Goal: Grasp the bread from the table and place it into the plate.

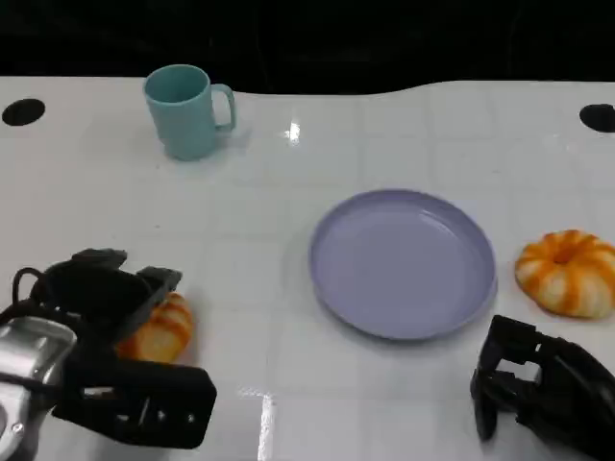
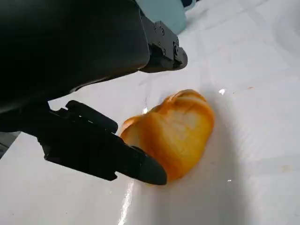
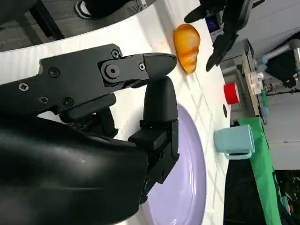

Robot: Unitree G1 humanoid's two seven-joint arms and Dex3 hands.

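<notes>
One bread roll (image 1: 165,328), orange with pale stripes, lies on the white table at the lower left. My left hand (image 1: 106,312) reaches over it with fingers spread. In the left wrist view the roll (image 2: 176,131) rests on the table between the fingers of my left hand (image 2: 84,70): one finger (image 2: 140,166) touches its edge, the other (image 2: 161,51) is apart from it. A second, ring-shaped roll (image 1: 567,272) lies right of the purple plate (image 1: 404,264), which holds nothing. My right hand (image 1: 543,389) hovers near the plate's front right, holding nothing.
A teal mug (image 1: 187,110) stands at the back left. The right wrist view looks past my right hand (image 3: 93,117) to the plate (image 3: 187,187), the mug (image 3: 234,140), my left hand (image 3: 225,23) over its roll (image 3: 187,42), and a red object (image 3: 231,93) off the table.
</notes>
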